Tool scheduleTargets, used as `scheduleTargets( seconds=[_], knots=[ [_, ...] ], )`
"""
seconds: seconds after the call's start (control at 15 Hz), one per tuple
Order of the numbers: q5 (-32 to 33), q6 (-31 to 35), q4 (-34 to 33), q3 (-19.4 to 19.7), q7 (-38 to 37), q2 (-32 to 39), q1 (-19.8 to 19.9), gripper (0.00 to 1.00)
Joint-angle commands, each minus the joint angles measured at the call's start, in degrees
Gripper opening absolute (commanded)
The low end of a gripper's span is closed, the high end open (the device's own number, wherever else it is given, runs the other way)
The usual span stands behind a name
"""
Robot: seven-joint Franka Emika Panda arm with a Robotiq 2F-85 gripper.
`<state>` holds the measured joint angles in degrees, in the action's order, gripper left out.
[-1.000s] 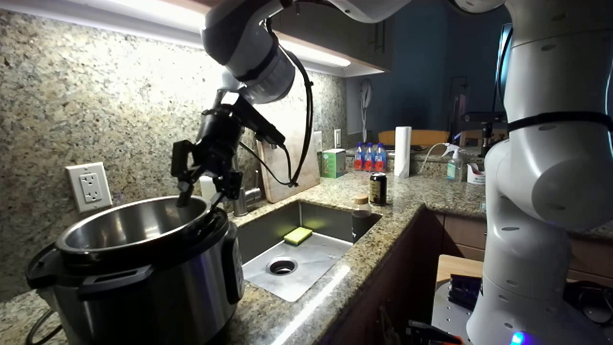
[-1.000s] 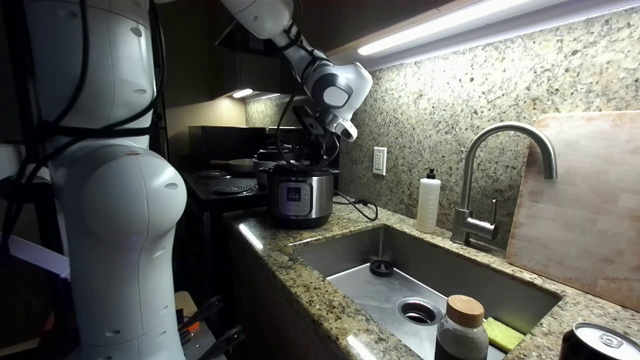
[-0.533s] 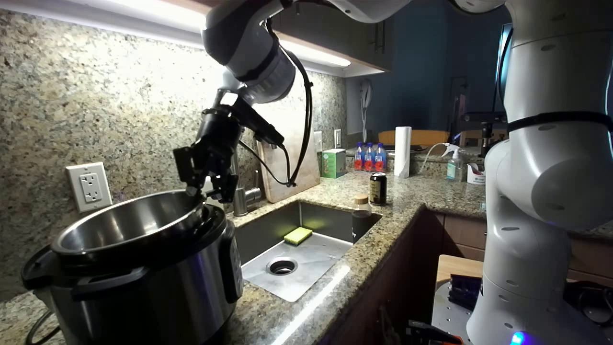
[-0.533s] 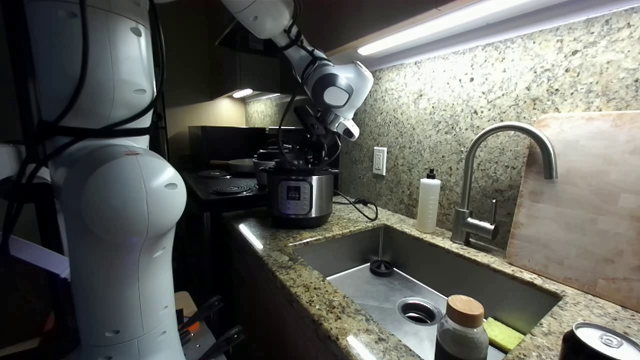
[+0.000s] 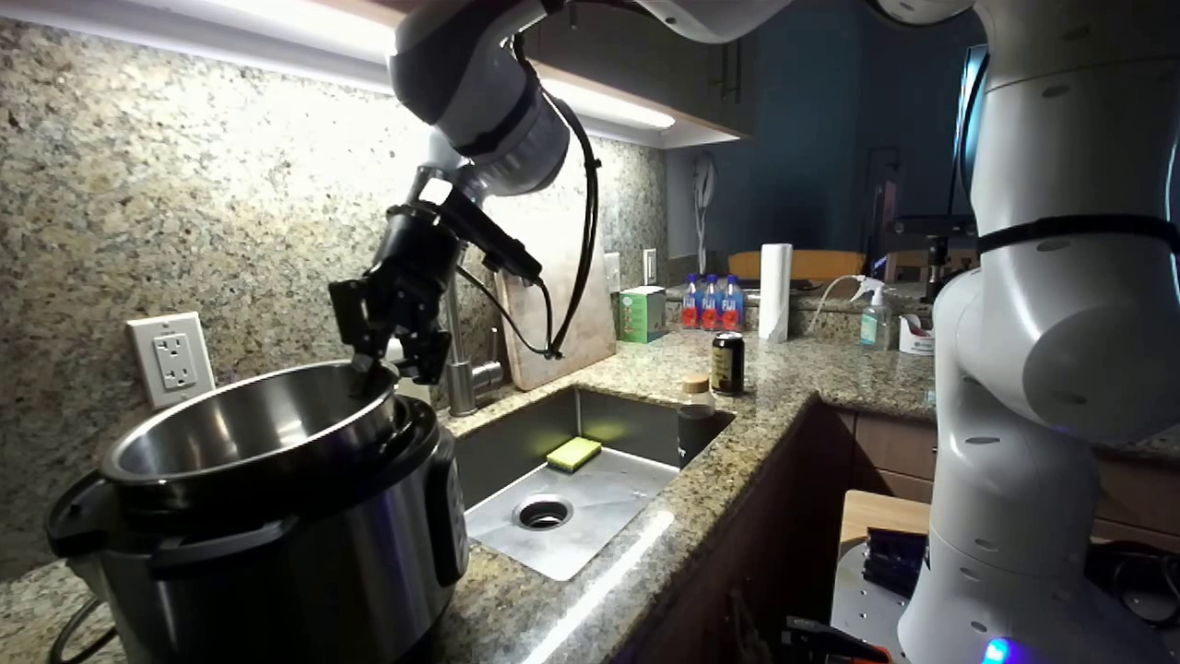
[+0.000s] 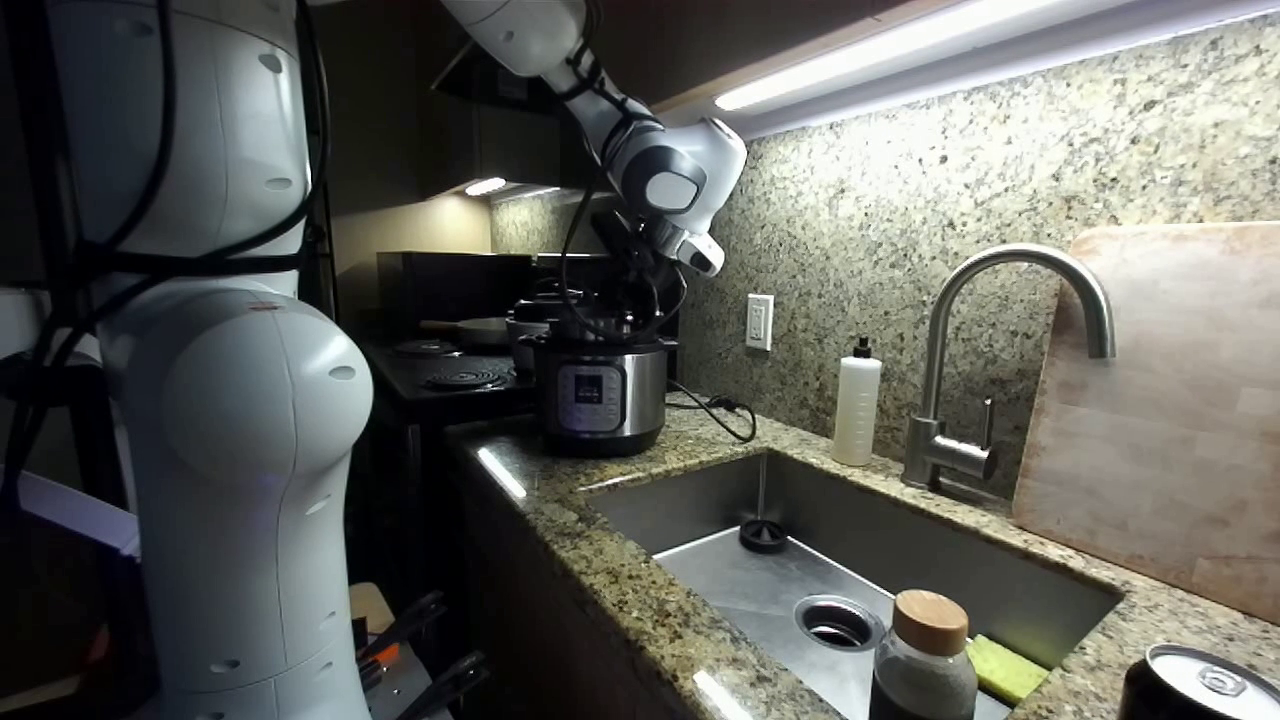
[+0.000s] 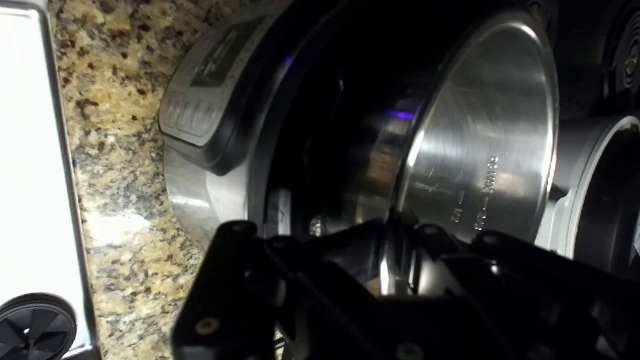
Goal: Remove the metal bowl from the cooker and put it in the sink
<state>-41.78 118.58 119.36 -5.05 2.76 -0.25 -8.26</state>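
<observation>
The metal bowl [image 5: 241, 420] sits in the cooker [image 5: 277, 572], its rim raised and tilted up on the sink side, so a strip of its outer wall shows there. In the wrist view the bowl [image 7: 490, 125] shows its shiny inside with level marks. My gripper [image 5: 383, 373] is shut on the bowl's rim; in the wrist view its fingertips [image 7: 395, 225] meet on either side of the rim. The cooker also shows in the other exterior picture [image 6: 600, 395], where the arm hides most of the bowl. The sink [image 6: 900, 525] lies beside the cooker.
The sink holds a yellow sponge [image 5: 573, 454] and a black stopper [image 6: 763, 535]. A wooden-lidded bottle [image 6: 925, 640] and a black can [image 5: 727, 363] stand at its far end. The faucet [image 6: 938, 340], soap bottle [image 6: 857, 405] and cutting board [image 6: 1160, 420] line the wall.
One second ago the fingers were spread around the rim. They have closed on it, and the bowl's sink-side edge has risen slightly. The cooker stays in about the same place.
</observation>
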Motion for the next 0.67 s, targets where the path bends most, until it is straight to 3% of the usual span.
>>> scheduleTargets(
  seconds=[0.0, 0.6],
  knots=[
    [0.09, 2.02, 1.09, -1.46, -1.4, -2.6, -0.23, 0.06],
    [4.21, 2.79, 1.05, -2.67, -2.3, -5.55, -0.8, 0.06]
  ],
)
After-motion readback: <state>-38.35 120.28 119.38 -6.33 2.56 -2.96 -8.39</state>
